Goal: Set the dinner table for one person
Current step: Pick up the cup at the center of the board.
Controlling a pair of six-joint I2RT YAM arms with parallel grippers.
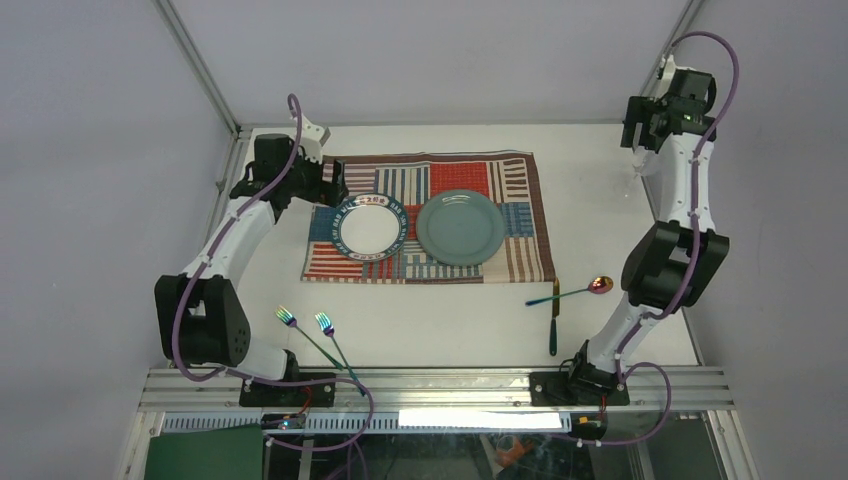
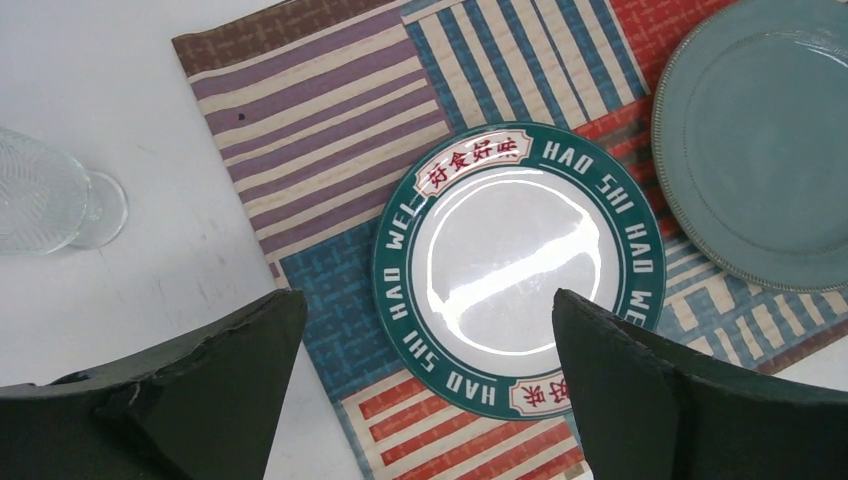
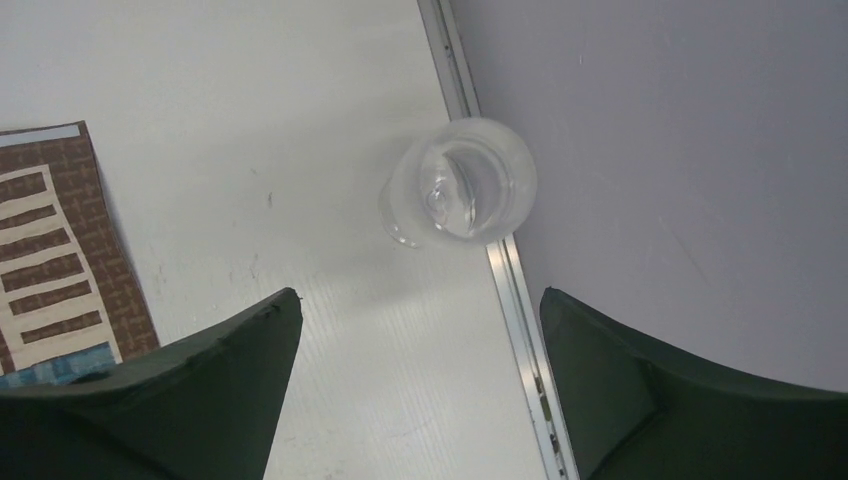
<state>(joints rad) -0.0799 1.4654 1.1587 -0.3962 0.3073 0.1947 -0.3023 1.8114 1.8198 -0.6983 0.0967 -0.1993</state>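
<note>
left wrist view: left gripper (image 2: 425, 296), spread wide and empty, hangs above the dinner table (image 2: 130, 110).

Between the left gripper's (image 2: 425, 300) 2 spread fingers lies the flat green-rimmed plate (image 2: 518, 270); a glass (image 2: 40, 195) stands outside 1 finger, a teal plate (image 2: 760, 150) outside the other. Ahead of the right gripper's (image 3: 419, 295) fingers another glass (image 3: 460, 185) stands by the rail (image 3: 515, 290), wall (image 3: 690, 150) past 1 finger, bare table (image 3: 250, 150) past the other.

In the left wrist view we lose the left part of a clear glass (image 2: 45, 195) past the edge, and the grey-green plate (image 2: 760, 150) runs off top and right. The right wrist view gives us only a corner of the placemat (image 3: 50, 240).
</note>
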